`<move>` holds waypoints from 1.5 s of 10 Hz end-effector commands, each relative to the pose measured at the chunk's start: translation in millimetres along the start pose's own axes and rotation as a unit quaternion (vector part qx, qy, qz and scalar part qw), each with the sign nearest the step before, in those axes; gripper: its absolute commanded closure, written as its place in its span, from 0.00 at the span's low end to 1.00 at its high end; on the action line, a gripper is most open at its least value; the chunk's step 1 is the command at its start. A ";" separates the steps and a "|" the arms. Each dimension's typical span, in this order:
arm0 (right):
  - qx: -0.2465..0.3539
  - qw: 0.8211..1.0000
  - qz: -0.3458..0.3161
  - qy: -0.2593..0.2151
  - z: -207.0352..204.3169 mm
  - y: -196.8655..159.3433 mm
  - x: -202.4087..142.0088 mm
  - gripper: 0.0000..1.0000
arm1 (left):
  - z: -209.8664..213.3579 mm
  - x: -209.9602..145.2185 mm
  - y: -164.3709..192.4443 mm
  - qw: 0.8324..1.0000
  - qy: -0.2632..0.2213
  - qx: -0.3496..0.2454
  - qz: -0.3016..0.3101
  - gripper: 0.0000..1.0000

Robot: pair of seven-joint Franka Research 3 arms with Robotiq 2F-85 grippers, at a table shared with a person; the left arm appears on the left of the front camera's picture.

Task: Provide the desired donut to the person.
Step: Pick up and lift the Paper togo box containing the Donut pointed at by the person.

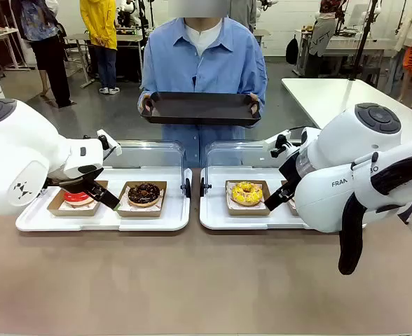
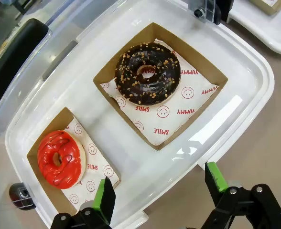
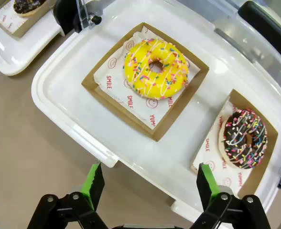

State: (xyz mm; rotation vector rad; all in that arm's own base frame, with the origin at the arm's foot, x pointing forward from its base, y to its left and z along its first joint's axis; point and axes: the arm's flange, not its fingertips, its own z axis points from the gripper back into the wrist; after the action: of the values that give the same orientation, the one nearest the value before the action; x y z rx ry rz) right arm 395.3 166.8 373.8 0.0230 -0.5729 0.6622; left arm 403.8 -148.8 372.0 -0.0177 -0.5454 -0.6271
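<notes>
In the front view, the person (image 1: 202,59) stands at the desk's (image 1: 192,287) far edge, holding a black tray (image 1: 200,108) out level. Two white trays lie side by side mid-desk with their clear lids raised. The left white tray (image 1: 31,222) carries the red donut (image 1: 76,197) and the nut-topped chocolate donut (image 1: 143,192), and the left gripper (image 1: 102,194) hangs over the red one. The right white tray (image 1: 216,222) carries the yellow donut (image 1: 246,192), with the right gripper (image 1: 276,194) over its right half. I cannot tell which donut is wanted.

The left wrist view shows that gripper's green pads spread apart and empty above the tray's near rim. Each donut sits in its own paper boat (image 2: 198,114).

In the right wrist view the fingers are likewise apart and empty. The yellow donut sits mid-tray, and a sprinkled chocolate donut (image 3: 245,138) lies toward the tray's end.

The donuts are probably light and soft, with icing that would smear if pinched. The stiffer wall of a boat looks like the safer hold, with the boat kept level.
</notes>
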 end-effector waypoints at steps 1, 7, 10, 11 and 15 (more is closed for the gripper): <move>0.000 1.000 0.000 0.000 0.0 0.0 0.0 0.00 | 0.0 -0.1 -0.1 1.000 0.000 0.000 0.000 0.00; 0.000 1.000 0.000 0.000 0.0 0.0 0.0 0.00 | 0.0 -0.1 -0.1 1.000 0.000 0.000 0.000 0.00; 0.000 1.000 0.000 0.000 0.0 0.0 0.0 0.00 | 0.0 -0.1 -0.1 1.000 0.000 0.000 0.000 0.00; 0.000 1.000 0.000 0.000 0.0 0.0 0.0 0.00 | 0.0 -0.1 -0.1 1.000 0.000 0.000 0.000 0.00; -0.023 1.000 0.000 -0.013 23.7 3.2 4.7 0.00 | 25.9 4.2 -5.1 1.000 -0.010 -0.009 -0.009 0.00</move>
State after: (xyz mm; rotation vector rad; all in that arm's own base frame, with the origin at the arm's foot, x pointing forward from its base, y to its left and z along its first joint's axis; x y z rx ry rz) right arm 395.4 166.4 380.4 0.0187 -0.5876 0.6624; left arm 402.9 -150.3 377.4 -0.0187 -0.5527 -0.6311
